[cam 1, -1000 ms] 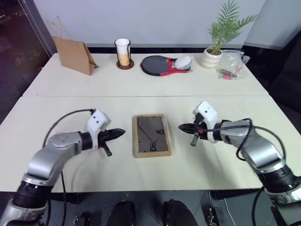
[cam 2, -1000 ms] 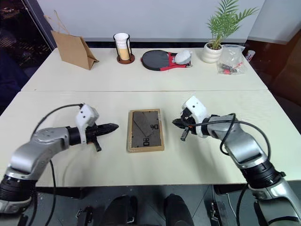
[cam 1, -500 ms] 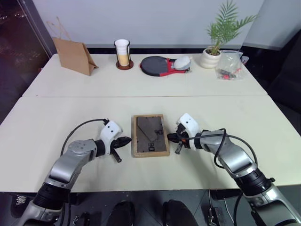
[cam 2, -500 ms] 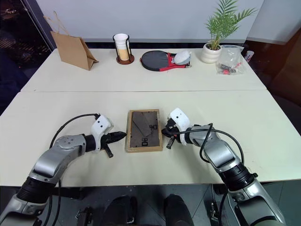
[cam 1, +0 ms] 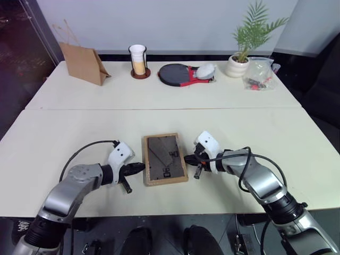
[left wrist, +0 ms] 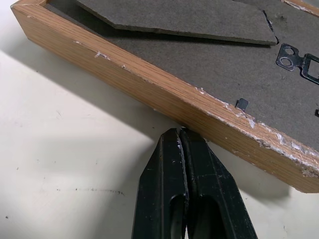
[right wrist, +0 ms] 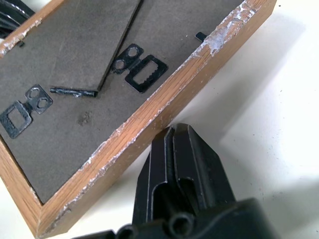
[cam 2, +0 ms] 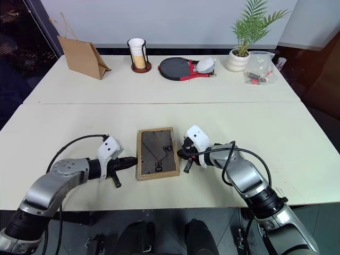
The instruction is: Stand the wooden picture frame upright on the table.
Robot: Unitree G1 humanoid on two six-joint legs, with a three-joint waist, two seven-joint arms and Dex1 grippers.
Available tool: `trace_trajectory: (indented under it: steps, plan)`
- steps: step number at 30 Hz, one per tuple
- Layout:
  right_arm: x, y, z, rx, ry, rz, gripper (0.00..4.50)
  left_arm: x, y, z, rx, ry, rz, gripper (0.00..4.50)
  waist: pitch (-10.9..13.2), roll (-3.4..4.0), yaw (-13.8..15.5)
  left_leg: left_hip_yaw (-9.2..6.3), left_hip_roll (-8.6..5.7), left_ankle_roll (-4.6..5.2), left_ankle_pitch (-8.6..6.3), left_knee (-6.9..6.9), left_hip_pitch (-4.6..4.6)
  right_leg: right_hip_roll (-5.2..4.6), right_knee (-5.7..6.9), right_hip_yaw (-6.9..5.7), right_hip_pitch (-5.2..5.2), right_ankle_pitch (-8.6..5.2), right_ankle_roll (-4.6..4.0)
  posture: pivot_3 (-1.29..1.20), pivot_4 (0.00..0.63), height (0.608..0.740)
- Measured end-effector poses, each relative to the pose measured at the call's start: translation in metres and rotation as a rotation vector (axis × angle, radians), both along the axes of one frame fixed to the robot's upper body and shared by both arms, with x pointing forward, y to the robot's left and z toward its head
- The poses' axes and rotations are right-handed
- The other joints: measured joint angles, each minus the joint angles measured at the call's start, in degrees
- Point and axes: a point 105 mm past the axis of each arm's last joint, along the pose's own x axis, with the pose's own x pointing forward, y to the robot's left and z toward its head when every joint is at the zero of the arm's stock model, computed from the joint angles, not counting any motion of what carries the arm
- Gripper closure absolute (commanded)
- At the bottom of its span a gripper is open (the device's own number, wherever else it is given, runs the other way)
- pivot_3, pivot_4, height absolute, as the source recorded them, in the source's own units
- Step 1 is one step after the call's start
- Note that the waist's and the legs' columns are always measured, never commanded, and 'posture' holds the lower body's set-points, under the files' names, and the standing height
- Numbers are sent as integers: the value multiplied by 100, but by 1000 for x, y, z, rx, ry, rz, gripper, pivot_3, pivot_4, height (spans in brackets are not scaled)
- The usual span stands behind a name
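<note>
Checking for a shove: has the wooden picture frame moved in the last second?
Yes. The wooden picture frame slid toward the near table edge, away from the seam, rotating slightly.

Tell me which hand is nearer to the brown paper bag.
Left. The left hand lies at the picture frame's left edge, on the brown paper bag's side; the right hand lies at the frame's right edge, farther away.

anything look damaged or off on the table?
Yes. The small light-wood picture frame lies face down, dark back up, slightly skewed to the pale cream table edge. Its side rails are chipped and scuffed, with whitish scrapes along the top edges.
</note>
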Motion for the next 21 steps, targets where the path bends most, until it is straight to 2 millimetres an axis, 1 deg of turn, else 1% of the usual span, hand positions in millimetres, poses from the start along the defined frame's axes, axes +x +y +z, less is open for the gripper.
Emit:
trace_trajectory:
  steps: [3, 6, 9, 10, 13, 14, 16, 19, 21]
  plan:
    - [-4, -3, 0, -20, 3, 12, 4488, 6, 4, 1, -2, -6, 17, 4479, 0, 0, 11, -1, -3, 0, 0, 2, -1, 0, 0, -1, 0, 0, 0, 0, 150, 740]
    - [-7, -15, 2, -63, -1, 11, 4500, 10, 20, 8, -33, 25, 73, 3667, 0, 0, 3, -2, -1, 1, -1, 6, -3, 0, 1, -2, 0, 0, 0, 0, 150, 740]
    - [-5, -26, 5, -101, -15, -4, 4500, 5, 29, 18, -117, 105, 89, 2203, 0, 0, 6, -3, 2, 2, -1, 8, -4, 0, 1, -4, -1, 0, 0, 0, 150, 740]
    - [-4, -31, 7, -117, -25, -9, 4500, 1, 29, 24, -188, 161, 89, 1611, 0, 0, 6, -4, 5, 2, -1, 9, -4, -1, 1, -4, 0, 0, 0, 0, 150, 740]
    - [-3, -35, 9, -135, -38, -5, 4500, -3, 25, 45, -363, 279, 84, 128, 1, -2, 13, -15, 5, 3, -2, 19, -6, -1, 1, -12, 7, 0, 1, 0, 150, 740]
    - [-4, -34, 9, -136, -42, 3, 4500, -7, 22, 51, -411, 337, 69, 51, 1, -2, 7, -15, 5, 6, -4, 25, -5, 0, 2, -13, 10, 0, 1, 0, 150, 740]
    - [-4, -33, 9, -143, -54, 19, 4500, -18, 20, 51, -456, 467, 67, 51, 1, -2, -12, -15, 2, 8, -5, 27, -5, 0, 2, -11, 11, 0, 2, 0, 150, 740]
    - [-3, -28, 8, -153, -61, 39, 4500, -24, 17, 41, -496, 623, 103, 51, 1, -3, -12, -18, -3, 8, -5, 30, -4, 3, 7, -13, 11, 0, 2, 0, 150, 740]
    - [-3, -23, 6, -146, -62, 52, 4500, -26, 16, 31, -490, 689, 134, 51, 1, -4, -12, -20, -3, 8, -5, 30, -3, 4, 9, -12, 11, 0, 2, 0, 150, 740]
